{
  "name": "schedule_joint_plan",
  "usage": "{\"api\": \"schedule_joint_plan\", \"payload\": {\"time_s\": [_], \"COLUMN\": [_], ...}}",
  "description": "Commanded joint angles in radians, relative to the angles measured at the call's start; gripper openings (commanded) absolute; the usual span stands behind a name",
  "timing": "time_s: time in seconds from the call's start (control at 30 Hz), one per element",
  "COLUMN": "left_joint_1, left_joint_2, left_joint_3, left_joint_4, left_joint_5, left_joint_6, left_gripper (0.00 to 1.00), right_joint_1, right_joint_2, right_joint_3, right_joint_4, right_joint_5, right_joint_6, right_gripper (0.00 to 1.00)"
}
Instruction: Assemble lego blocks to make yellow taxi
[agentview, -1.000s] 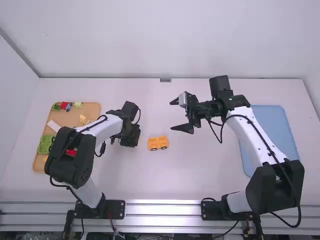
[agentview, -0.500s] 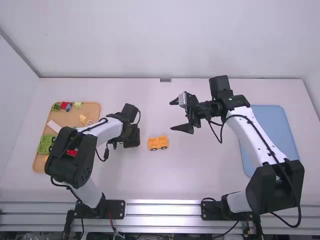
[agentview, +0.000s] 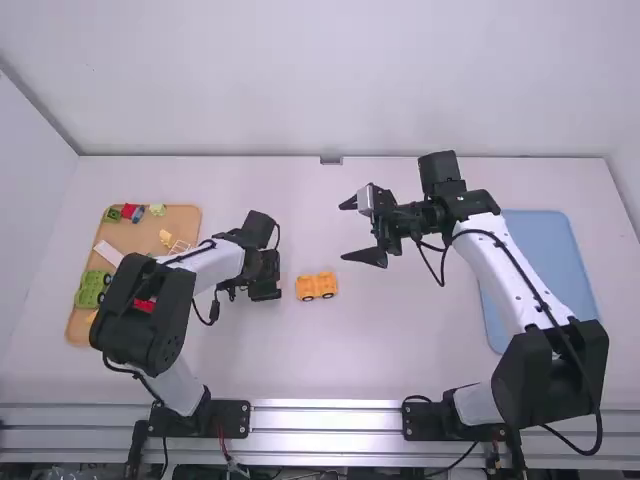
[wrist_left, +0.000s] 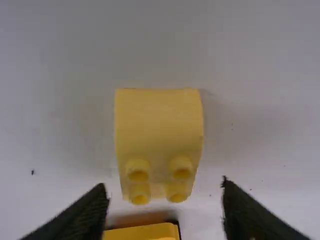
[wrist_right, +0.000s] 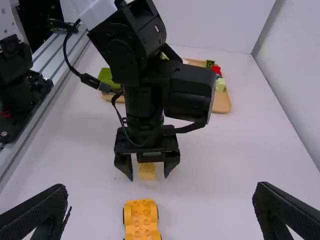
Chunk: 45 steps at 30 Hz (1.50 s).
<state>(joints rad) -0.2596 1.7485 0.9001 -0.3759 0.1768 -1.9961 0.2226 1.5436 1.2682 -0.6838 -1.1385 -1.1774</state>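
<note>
Straddling one pale yellow block (wrist_left: 159, 120), my left gripper (agentview: 265, 290), fingers wide, gaps along both block edges, orange wheeled base (agentview: 316, 286) near, my right gripper (agentview: 349, 229) spread.

Left arm (agentview: 145, 315): black elbow bent above its base, white forearm (agentview: 205, 264) slanting up and inward in high view. Left wrist (agentview: 257, 237) turned down, left gripper (agentview: 264, 290) pointing downward; right wrist view has its two fingers (wrist_right: 172, 165) apart, a gap between. Own left wrist view agrees, fingertips spread at the bottom edge.

Right arm (agentview: 512, 275): leans up and inward from its base, white link long and diagonal. Right wrist (agentview: 440, 195) black, cable looped below. Right gripper (agentview: 342, 231) aims toward the left arm's side, fingers wide apart, just right of high view's middle.
</note>
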Motion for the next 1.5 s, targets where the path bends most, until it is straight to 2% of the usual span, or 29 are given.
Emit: {"api": "schedule_joint_plan", "payload": {"time_s": [0.0,0.07,0.13,0.23,0.27,0.33,0.47,0.53,0.63,0.7,0.73,0.77,0.8,0.87,0.9,0.93,0.97,1.07,1.13,1.2,1.27,1.33,1.37,1.4,1.47], "left_joint_1": [0.011,0.012,0.015,0.038,0.041,0.055,0.078,0.093,0.108,0.118,0.122,0.122,0.122,0.116,0.110,0.109,0.109,0.110,0.109,0.109,0.114,0.149,0.151,0.182,0.249], "left_joint_2": [0.017,0.016,0.007,-0.024,-0.030,-0.060,-0.113,-0.142,-0.165,-0.171,-0.171,-0.171,-0.171,-0.171,-0.171,-0.171,-0.170,-0.170,-0.170,-0.170,-0.170,-0.170,-0.171,-0.170,-0.168], "left_joint_3": [-0.008,-0.006,0.010,0.055,0.066,0.118,0.207,0.274,0.355,0.435,0.488,0.488,0.532,0.550,0.562,0.562,0.559,0.542,0.534,0.528,0.514,0.489,0.487,0.466,0.410], "left_joint_4": [-0.002,0.009,0.004,-0.055,-0.068,-0.137,-0.254,-0.327,-0.417,-0.499,-0.557,-0.557,-0.610,-0.630,-0.635,-0.639,-0.635,-0.594,-0.579,-0.534,-0.537,-0.626,-0.634,-0.692,-0.711], "left_joint_5": [0.010,0.006,0.009,0.010,0.012,0.018,0.013,0.014,0.014,-0.014,-0.068,-0.068,-0.143,-0.202,-0.232,-0.240,-0.250,-0.324,-0.330,-0.264,-0.171,0.047,0.060,0.169,0.361], "left_joint_6": [0.000,0.027,0.077,0.160,0.177,0.263,0.406,0.538,0.719,0.937,1.078,1.078,1.310,1.561,1.818,1.940,2.033,2.372,2.456,2.574,2.794,3.289,3.321,3.568,3.827], "left_gripper": [0.79,0.79,0.75,0.54,0.53,0.36,0.37,0.43,0.47,0.49,0.58,0.58,0.58,0.40,0.29,0.40,0.99,0.99,0.99,0.99,0.99,0.99,0.99,0.99,0.99], "right_joint_1": [0.001,0.001,0.001,0.001,0.001,0.000,0.000,0.000,0.000,0.000,0.000,0.000,0.001,0.002,0.003,0.002,0.002,0.001,0.001,0.001,0.001,0.001,0.001,0.001,0.001], "right_joint_2": [-0.011,-0.011,-0.011,-0.011,-0.011,-0.011,-0.011,-0.011,-0.011,-0.011,-0.011,-0.011,-0.011,-0.011,-0.011,-0.011,-0.011,-0.011,-0.011,-0.011,-0.011,-0.011,-0.011,-0.011,-0.011], "right_joint_3": [-0.008,-0.008,-0.008,-0.008,-0.008,-0.008,-0.008,-0.008,-0.008,-0.008,-0.008,-0.008,-0.008,-0.008,-0.008,-0.008,-0.008,-0.008,-0.008,-0.008,-0.008,-0.008,-0.008,-0.008,-0.008], "right_joint_4": [-0.002,-0.002,-0.001,-0.001,-0.001,-0.001,0.007,0.015,0.023,0.035,0.056,0.056,0.082,0.100,0.115,0.117,0.120,0.125,0.128,0.131,0.131,0.127,0.126,0.122,0.124], "right_joint_5": [-0.013,-0.013,-0.013,-0.013,-0.013,-0.013,-0.013,-0.013,-0.013,-0.012,-0.001,-0.001,0.022,0.037,0.047,0.047,0.047,0.047,0.047,0.047,0.045,0.047,0.048,0.047,0.047], "right_joint_6": [0.003,0.003,0.002,0.002,0.003,0.002,0.002,0.003,0.004,0.023,0.052,0.052,0.087,0.113,0.135,0.134,0.134,0.134,0.134,0.134,0.134,0.134,0.134,0.134,0.134], "right_gripper": [0.99,0.98,0.98,0.98,0.99,0.98,0.98,0.99,0.99,0.99,0.99,0.99,0.99,0.99,0.99,0.99,0.99,0.98,0.99,0.98,0.98,0.98,0.99,0.98,0.99]}}
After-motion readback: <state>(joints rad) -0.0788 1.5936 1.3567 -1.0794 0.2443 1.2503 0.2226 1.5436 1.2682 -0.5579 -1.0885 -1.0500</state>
